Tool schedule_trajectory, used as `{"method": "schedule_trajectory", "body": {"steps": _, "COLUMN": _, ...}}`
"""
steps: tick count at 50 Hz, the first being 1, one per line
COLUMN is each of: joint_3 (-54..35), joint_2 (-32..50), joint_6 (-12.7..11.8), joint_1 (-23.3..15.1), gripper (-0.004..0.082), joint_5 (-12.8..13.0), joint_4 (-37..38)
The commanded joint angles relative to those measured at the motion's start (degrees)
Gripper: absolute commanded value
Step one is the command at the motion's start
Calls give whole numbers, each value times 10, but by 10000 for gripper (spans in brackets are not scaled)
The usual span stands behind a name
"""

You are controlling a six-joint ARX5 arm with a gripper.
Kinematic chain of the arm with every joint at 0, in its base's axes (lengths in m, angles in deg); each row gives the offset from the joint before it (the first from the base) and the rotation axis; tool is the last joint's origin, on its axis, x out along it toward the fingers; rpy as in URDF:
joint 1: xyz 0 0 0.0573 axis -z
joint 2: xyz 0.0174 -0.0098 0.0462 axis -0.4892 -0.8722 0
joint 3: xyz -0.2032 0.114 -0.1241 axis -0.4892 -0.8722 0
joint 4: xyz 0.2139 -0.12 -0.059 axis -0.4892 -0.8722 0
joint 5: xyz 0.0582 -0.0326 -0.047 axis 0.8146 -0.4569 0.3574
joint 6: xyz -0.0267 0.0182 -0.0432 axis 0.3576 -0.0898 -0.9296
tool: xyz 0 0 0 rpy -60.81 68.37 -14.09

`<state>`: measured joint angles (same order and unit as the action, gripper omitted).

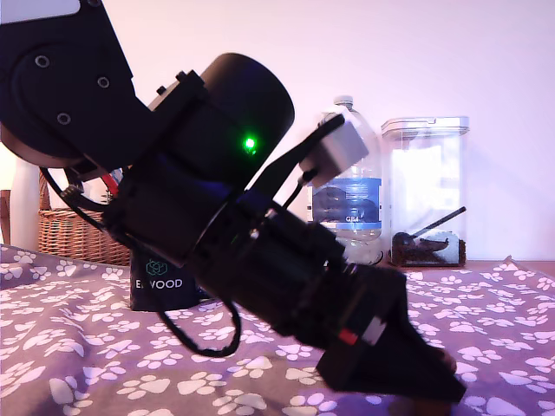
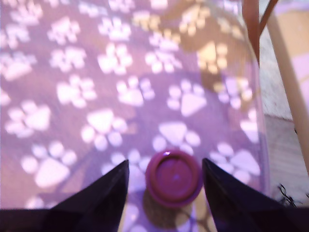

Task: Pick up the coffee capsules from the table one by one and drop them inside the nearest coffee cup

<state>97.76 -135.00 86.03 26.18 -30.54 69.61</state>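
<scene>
Paw-print cloth covers the table, purple with white prints, filling the lower half of the exterior view. The black arm sweeps from the upper left of that frame down toward the lower right, a green light glowing on its round housing, and its gripper hangs low over the cloth at the bottom right. In the wrist view the gripper stands spread wide, its two dark fingers rising from the lower edge of the frame on either side of the coffee capsule. The capsule sits on the cloth between them, its round flanged rim facing the camera, with a gap showing on each side, so neither finger touches it. The coffee cup, black and glossy with white lettering partly hidden by the arm, stands on the table at the centre left of the exterior view, well apart from the gripper. Behind it at the left edge sits a wicker basket. Right of centre, at the back, stand a clear water bottle and a clear lidded container.
</scene>
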Motion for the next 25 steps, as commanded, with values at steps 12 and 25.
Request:
{"method": "schedule_trajectory", "body": {"steps": 12, "joint_3": 17, "joint_2": -15, "joint_6": 0, "joint_1": 0, "gripper": 429, "joint_5": -1, "joint_4": -20}}
{"method": "schedule_trajectory", "body": {"steps": 25, "joint_3": 31, "joint_2": -22, "joint_6": 4, "joint_1": 1, "gripper": 429, "joint_5": -1, "joint_4": -43}}
